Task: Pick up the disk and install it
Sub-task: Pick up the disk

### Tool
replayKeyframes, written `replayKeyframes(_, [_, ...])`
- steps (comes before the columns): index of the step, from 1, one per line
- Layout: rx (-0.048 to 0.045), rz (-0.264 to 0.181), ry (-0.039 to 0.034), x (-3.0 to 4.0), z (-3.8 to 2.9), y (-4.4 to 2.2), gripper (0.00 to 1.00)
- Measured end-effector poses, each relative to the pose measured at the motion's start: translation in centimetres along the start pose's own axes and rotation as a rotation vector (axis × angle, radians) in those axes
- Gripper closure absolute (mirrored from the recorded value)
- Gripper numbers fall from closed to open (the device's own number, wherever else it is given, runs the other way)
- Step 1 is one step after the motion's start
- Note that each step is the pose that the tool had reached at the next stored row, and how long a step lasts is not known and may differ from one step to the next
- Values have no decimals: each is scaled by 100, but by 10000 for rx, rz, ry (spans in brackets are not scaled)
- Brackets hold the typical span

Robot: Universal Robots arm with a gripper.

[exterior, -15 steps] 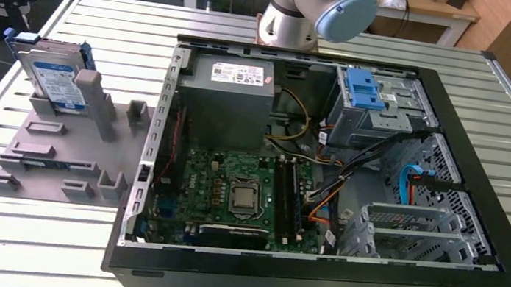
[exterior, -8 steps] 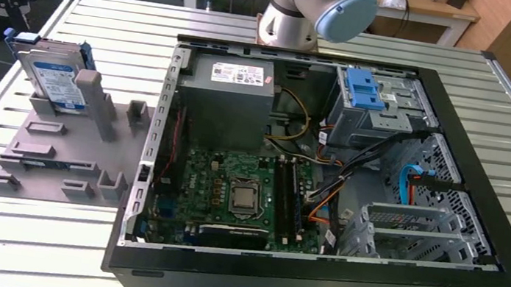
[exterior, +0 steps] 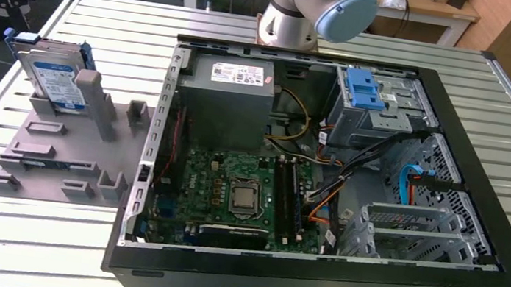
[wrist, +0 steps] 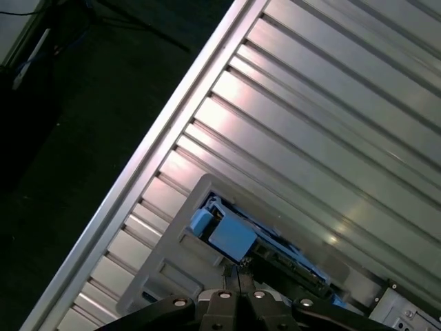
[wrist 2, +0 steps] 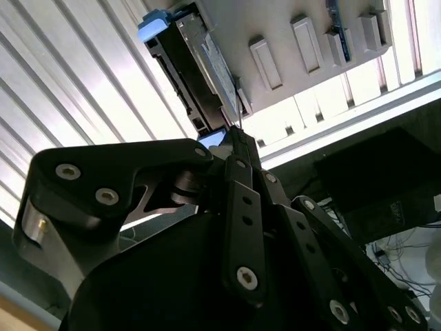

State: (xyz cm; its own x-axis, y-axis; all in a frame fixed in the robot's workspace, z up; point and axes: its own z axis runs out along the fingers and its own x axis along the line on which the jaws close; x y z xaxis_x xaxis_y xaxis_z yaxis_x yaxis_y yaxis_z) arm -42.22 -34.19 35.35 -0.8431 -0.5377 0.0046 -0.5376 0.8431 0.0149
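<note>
Hovering by the disk, the gripper has its two slim fingers pinched together and nothing between them. In both wrist views the fingertips sit just short of the disk's upper edge, with a small gap visible.

The disk stands propped on one edge in a grey fixture plate, tilted back and not lying flat. It is at the exterior view's left, on the slatted metal table. Its labelled face turns toward the exterior camera. In the second wrist view the disk shows edge-on as a long thin slab, its long upper edge running away from the gripper. From the exterior view alone I can't call the long axis firmly.

It has a silver body and a white-and-blue label, with a blue plastic carrier wrapped around the rim. One blue corner pokes out at the far end in both wrist views.

A grey post rises just beside the labelled face, and more low blocks stud the plate. The table's edge runs close along the fixture's left in the exterior view, with dark floor beyond. The case's side wall stands just beside the plate, on the exterior view's right. Above the disk it's open air.
</note>
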Motion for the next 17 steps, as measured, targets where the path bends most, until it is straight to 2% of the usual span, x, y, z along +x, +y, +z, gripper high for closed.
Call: replayKeyframes(17, [5, -1041, 15, 0, 0, 0, 89])
